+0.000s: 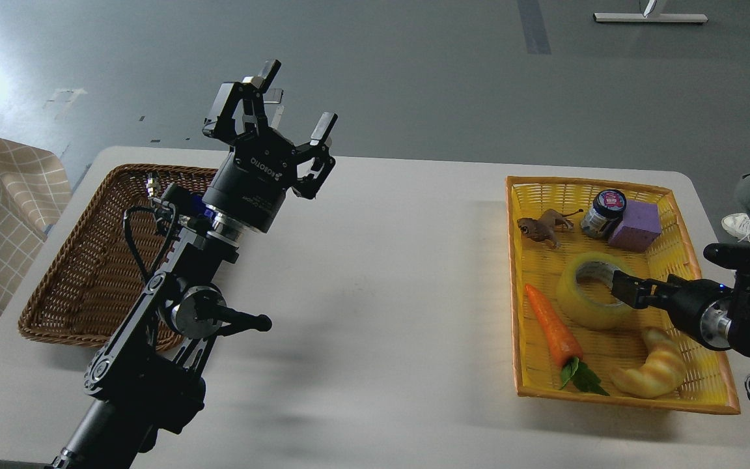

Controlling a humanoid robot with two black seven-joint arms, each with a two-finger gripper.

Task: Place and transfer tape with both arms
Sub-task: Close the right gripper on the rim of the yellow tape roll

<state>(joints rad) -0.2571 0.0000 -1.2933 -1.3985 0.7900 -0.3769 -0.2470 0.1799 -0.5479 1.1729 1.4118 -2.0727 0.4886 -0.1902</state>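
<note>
The left claw (282, 104) is raised above the worktop (375, 273) with its two fingers spread wide and nothing between them. Below and to its left lies a brown wicker basket (82, 260), partly hidden by the arm.

The right claw (624, 286) reaches in from the right edge, low over a yellow basket (700, 384). Its tip sits at the right rim of the tape (591, 293) — it seems to touch the roll, yet the fingers show as one dark block, so I cannot tell whether they are parted or closed on it.

The tape lies in the middle of the yellow basket, hole facing up. Beyond this claw stand a purple block (635, 227), a dark-lidded jar (604, 212) and a toy lion (543, 229). Nearer than the claw lies a croissant toy (652, 374) — and left of the tape, a carrot (554, 332).
</note>
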